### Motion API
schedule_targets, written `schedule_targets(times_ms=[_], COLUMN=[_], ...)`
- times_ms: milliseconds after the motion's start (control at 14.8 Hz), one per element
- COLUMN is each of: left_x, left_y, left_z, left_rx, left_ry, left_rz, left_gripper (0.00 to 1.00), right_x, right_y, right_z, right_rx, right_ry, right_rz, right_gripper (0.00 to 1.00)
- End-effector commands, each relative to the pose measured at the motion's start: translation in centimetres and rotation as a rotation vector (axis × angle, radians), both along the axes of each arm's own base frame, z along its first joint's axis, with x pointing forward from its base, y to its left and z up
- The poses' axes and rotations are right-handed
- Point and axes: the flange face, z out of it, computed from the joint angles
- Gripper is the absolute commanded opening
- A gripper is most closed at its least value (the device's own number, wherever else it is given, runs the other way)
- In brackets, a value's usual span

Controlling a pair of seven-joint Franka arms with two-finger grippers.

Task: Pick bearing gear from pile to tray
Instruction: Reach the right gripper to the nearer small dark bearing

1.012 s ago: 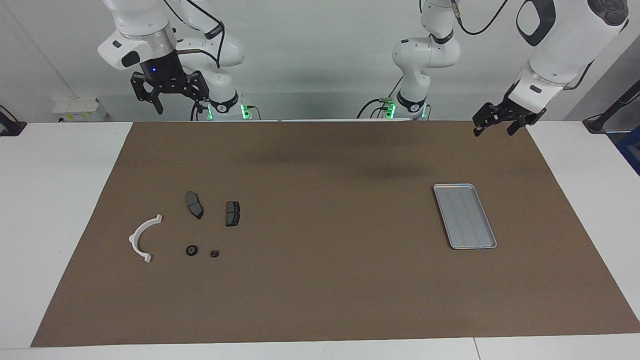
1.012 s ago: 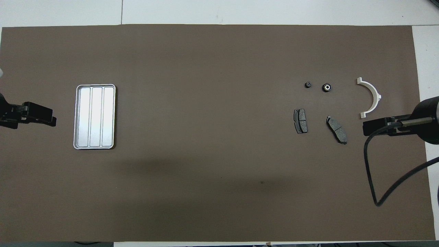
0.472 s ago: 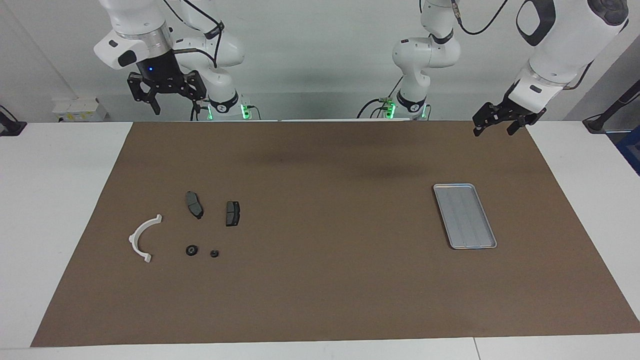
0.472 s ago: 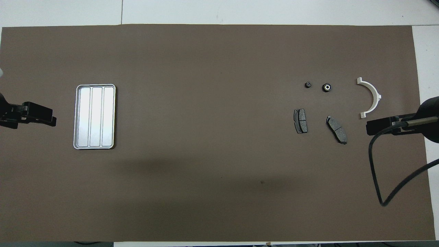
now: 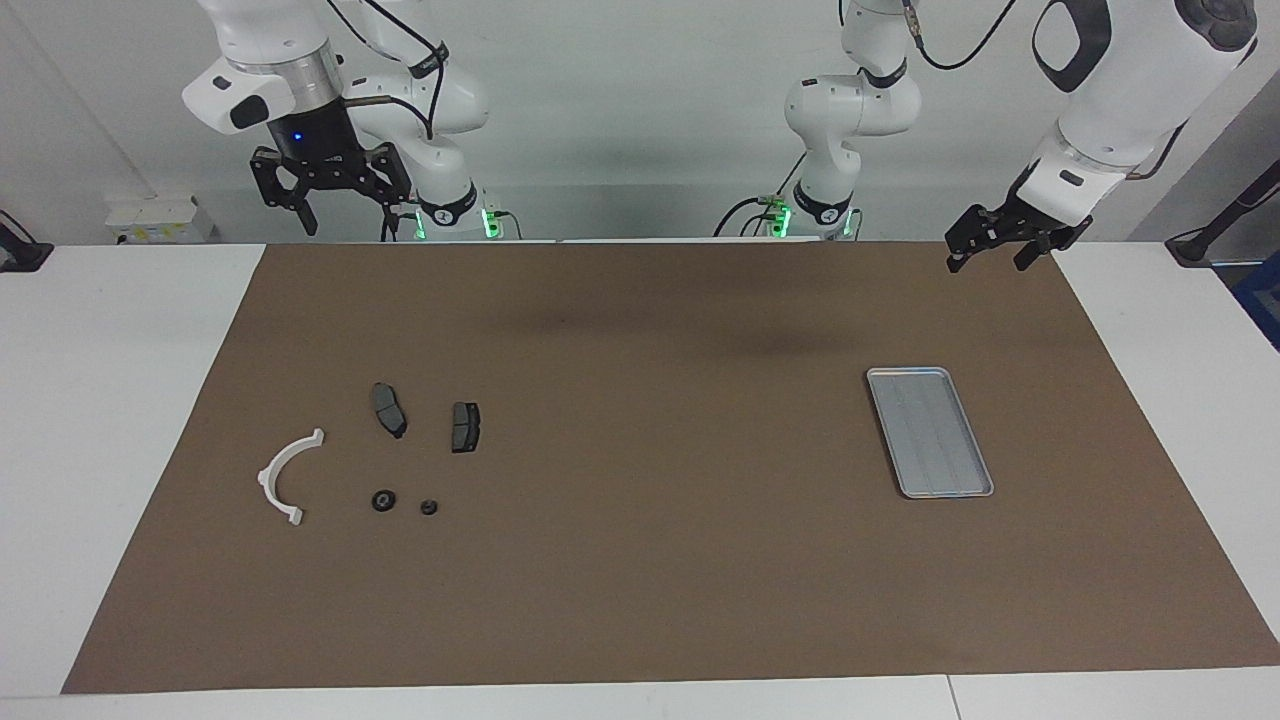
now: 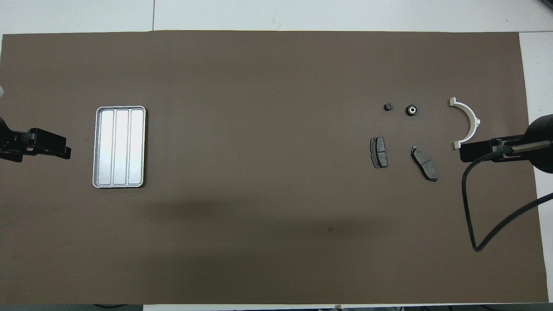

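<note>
Brown paper mat covers most of the white table. Silver ribbed tray lies toward the left arm's end of the mat, nothing in it. Pile sits well apart, toward the right arm's end: white half-ring arc outermost, two dark grey brake pads side by side nearer the robots, then larger black bearing gear and smaller black round piece farther out, all apart from each other, nothing blocking them. Right gripper hangs high over the mat's end near the white arc, jaws spread wide, holding nothing. Left gripper hovers over the mat's end near the tray, jaws spread, holding nothing. No readable labels or writing.
</note>
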Motion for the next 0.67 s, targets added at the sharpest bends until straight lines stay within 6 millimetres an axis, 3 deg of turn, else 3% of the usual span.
schedule_targets(times_ms=[0,337,607], left_x=[-0.9,-0.9,-0.9], left_y=[0.0,0.0,0.0], left_z=[0.1,0.1,0.1], left_rx=[0.010,0.010,0.010], left_ry=[-0.005,-0.005,-0.005], left_rz=[-0.007,-0.007,-0.007], left_gripper=[1.00,1.00,1.00], right_x=[1.8,7.7,11.8], right_y=[0.4,0.5,0.9], right_z=[-4.3,-13.7,-22.2], right_rx=[0.023,0.031,0.027], right_ry=[-0.017,0.017,0.027], right_rz=[0.022,-0.110,-0.148], right_gripper=[1.00,1.00,1.00])
